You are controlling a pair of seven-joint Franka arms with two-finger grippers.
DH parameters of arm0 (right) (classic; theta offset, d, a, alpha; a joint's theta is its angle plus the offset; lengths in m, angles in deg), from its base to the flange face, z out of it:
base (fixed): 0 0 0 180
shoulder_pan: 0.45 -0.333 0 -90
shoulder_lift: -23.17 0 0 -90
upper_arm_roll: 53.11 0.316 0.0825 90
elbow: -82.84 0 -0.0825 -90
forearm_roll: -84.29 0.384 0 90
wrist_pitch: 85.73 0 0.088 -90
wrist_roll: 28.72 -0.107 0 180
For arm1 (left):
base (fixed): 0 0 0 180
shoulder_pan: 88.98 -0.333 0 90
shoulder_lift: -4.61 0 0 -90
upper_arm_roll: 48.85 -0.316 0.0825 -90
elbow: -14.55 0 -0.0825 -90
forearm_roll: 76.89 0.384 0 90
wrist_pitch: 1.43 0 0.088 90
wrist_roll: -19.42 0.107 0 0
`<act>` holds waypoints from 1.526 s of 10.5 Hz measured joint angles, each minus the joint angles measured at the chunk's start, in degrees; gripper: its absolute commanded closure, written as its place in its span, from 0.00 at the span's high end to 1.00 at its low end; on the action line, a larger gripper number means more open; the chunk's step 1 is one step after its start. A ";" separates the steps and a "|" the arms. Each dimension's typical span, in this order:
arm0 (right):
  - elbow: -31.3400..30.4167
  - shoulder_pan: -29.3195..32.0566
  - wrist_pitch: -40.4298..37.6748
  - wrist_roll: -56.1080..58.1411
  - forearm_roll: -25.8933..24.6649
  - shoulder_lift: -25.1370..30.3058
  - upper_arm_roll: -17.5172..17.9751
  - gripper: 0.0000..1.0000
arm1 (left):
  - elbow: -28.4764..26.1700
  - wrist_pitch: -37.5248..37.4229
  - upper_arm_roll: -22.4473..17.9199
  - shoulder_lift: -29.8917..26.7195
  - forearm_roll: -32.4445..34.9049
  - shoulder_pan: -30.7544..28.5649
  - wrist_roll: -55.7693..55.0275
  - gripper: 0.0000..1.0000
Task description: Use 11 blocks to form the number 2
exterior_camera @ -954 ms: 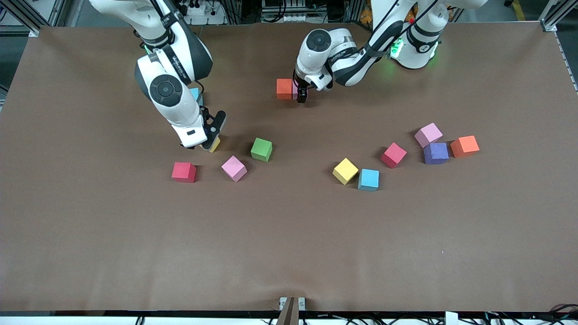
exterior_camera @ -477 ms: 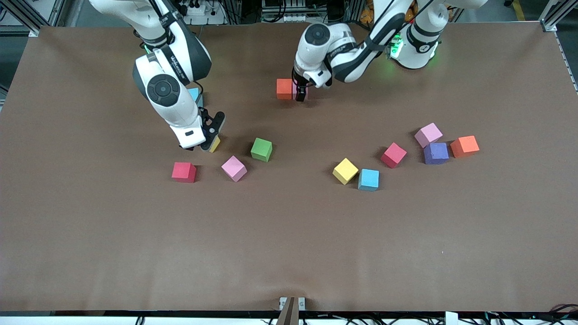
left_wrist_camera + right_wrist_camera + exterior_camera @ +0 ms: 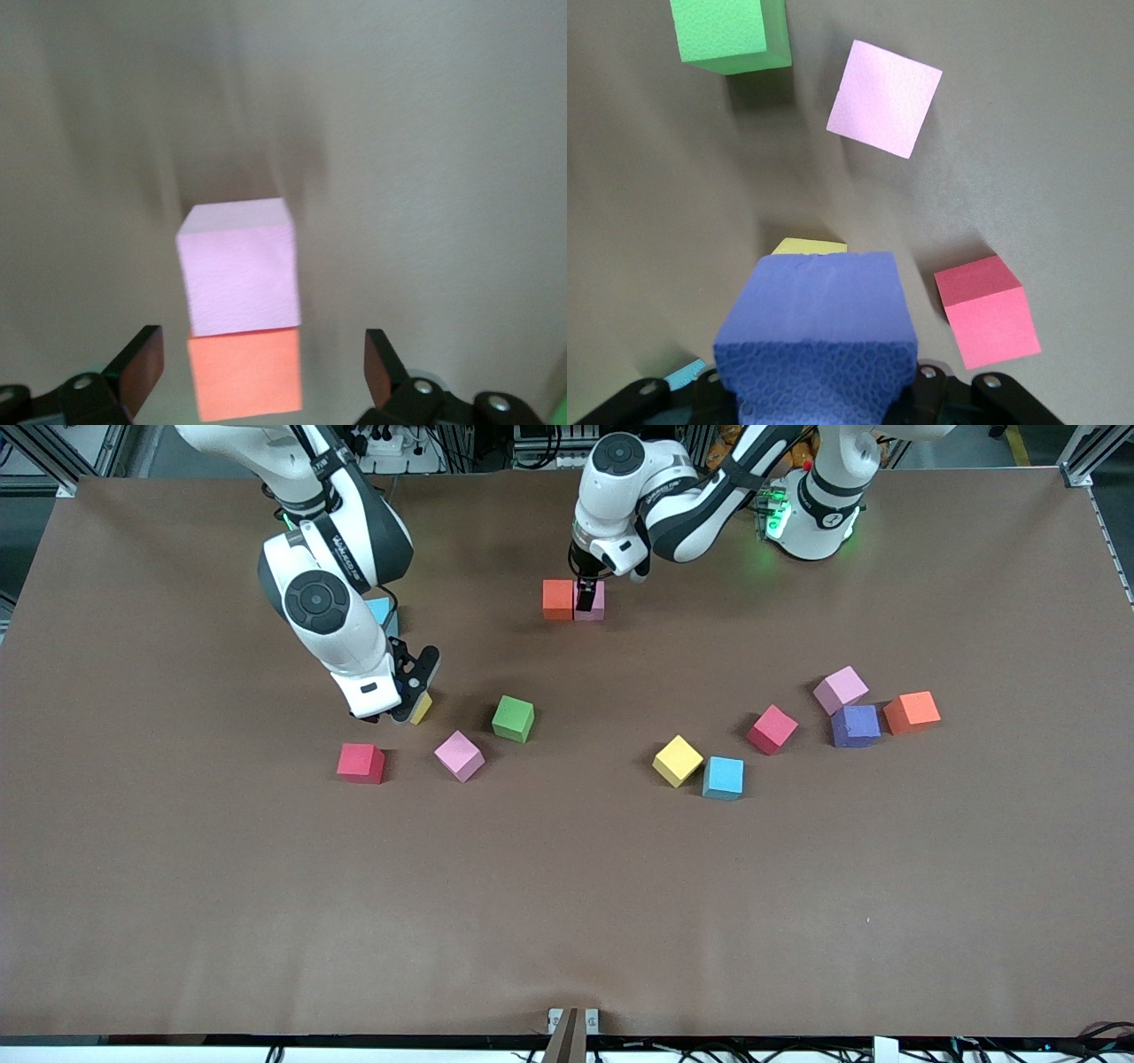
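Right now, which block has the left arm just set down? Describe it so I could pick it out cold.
Start at the left hand, open and low over the table near the robots' bases. Two blocks sit there side by side, touching. It is the pink block, toward the left arm's end of the pair; its neighbour is the orange block.

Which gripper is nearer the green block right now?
Right. The right gripper, shut on a purple block, hangs beside the green block; the left gripper is open over the pink block.

A brown table point(image 3: 567, 921) with perhaps a small bracket point(image 3: 572, 1023) at its edge.
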 measured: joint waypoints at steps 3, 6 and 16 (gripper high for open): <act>0.21 0.04 0.03 0.01 0.00 -0.05 -0.11 0.03 | 1.22 -1.21 -0.41 -0.73 0.67 -6.38 7.13 1.00; 0.69 0.36 0.05 0.01 0.00 -0.07 -0.32 0.03 | 5.57 -4.66 -7.91 -0.40 0.48 -10.56 26.88 1.00; 0.88 3.02 0.05 4.10 0.00 -0.12 -0.42 0.03 | 28.95 -17.26 -26.96 14.35 -0.12 -5.23 59.43 1.00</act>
